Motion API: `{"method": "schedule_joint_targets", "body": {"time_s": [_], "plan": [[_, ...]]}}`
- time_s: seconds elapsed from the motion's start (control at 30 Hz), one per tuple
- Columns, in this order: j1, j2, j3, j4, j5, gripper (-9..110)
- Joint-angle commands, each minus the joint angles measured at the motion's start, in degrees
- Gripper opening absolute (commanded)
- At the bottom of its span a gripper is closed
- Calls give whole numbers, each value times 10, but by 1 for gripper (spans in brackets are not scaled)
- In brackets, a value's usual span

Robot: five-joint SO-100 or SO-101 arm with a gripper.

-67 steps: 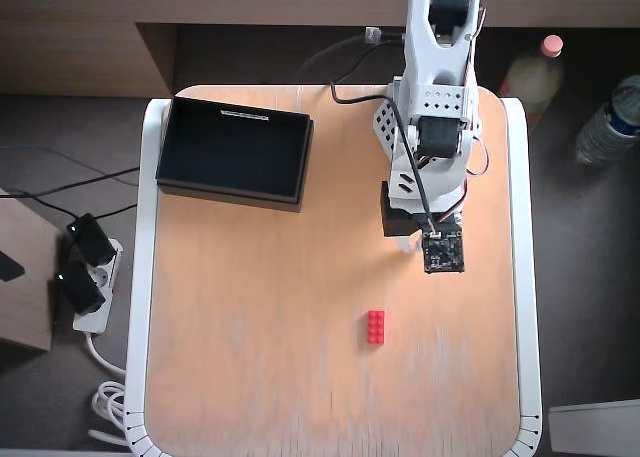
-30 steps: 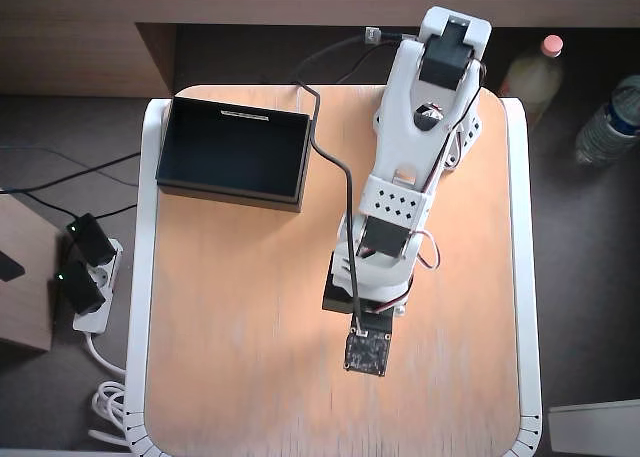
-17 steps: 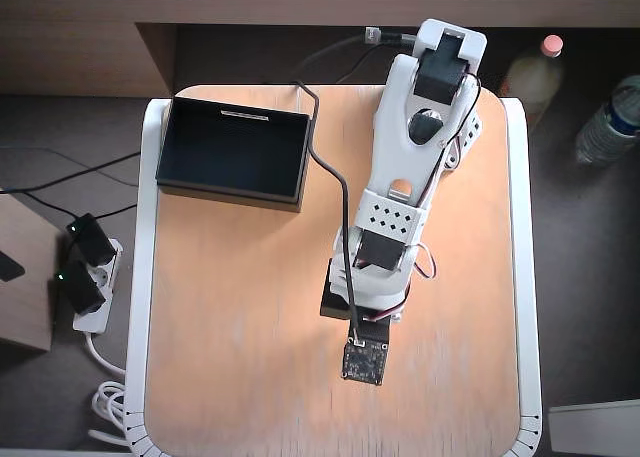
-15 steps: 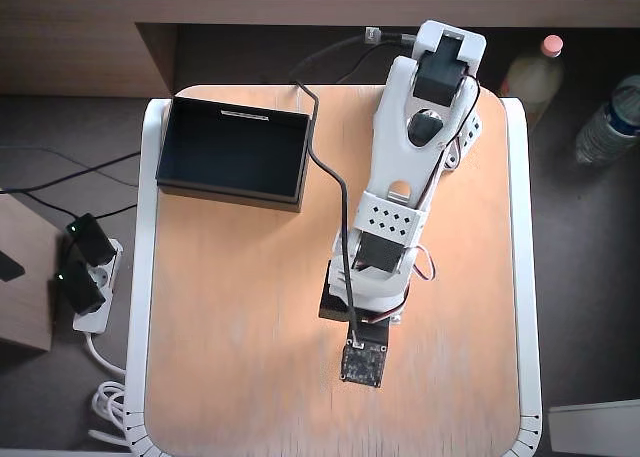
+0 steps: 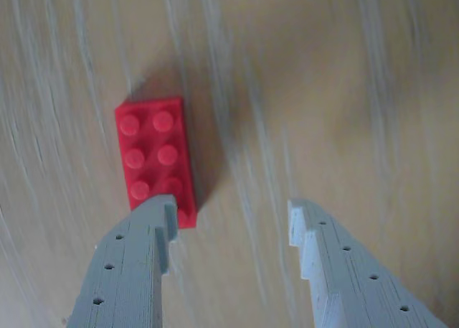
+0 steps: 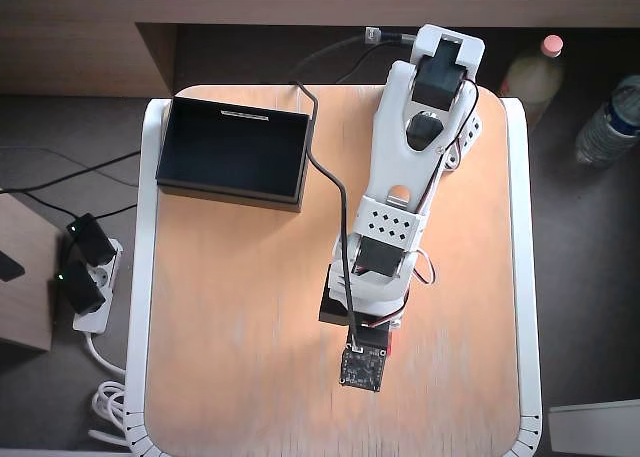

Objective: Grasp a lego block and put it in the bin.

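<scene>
The red lego block (image 5: 156,159) lies flat on the wood, studs up, in the wrist view. My gripper (image 5: 229,212) is open just above the table, with nothing between its grey fingers. The left fingertip (image 5: 159,217) overlaps the block's near end, so most of the block lies left of the gap. Seen from overhead, the outstretched arm and its wrist camera board (image 6: 362,367) cover the fingers, and only a red sliver of the block (image 6: 389,349) shows. The black bin (image 6: 230,193) stands at the table's back left, far from the gripper.
A black cable (image 6: 330,177) runs from the back across the wooden table (image 6: 230,307) to the wrist. Beyond the table's white rim, a power strip (image 6: 85,277) lies on the floor at left and two bottles (image 6: 610,122) stand at right.
The arm has stretched from the back of the table toward the front and now covers the lego block. Over the last half second it only crept slightly further forward.
</scene>
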Motion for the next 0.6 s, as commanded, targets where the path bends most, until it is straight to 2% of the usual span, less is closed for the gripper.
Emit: {"method": "schedule_joint_targets", "body": {"time_s": [0.0, 0.27, 0.57], "plan": [[-7, 56, -61, 25, 4, 16], [-18, 90, -62, 37, -5, 16], [-50, 47, -88, 33, -46, 16]]}}
